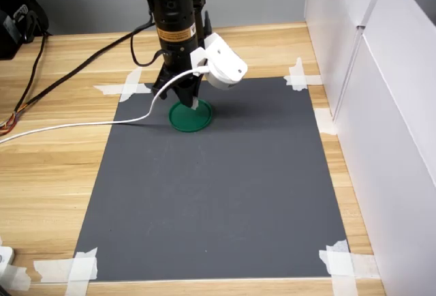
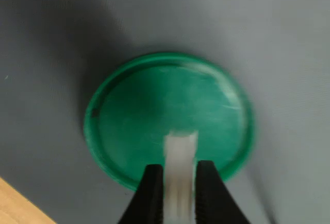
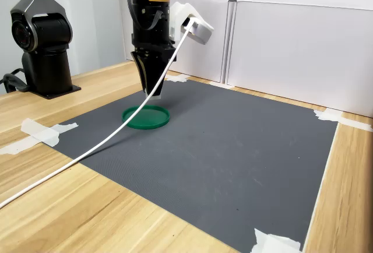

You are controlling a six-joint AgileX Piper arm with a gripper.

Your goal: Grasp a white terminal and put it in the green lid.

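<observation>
I have the end effector pinching the white terminal above the green lid, inside its rim in the wrist view. I judge this the placing step. Next I should lower slightly and spread the fingers.

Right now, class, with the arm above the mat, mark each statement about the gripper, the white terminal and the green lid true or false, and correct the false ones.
1. The gripper is shut on the white terminal. True.
2. The green lid lies on bare wood. False: it lies on the dark grey mat.
3. In the wrist view the terminal shows over the lid's inside. True.
4. The terminal lies loose on the mat, away from the gripper. False: it sits between the fingers.
5. The mat's corners are taped down with white tape strips. True.
</observation>
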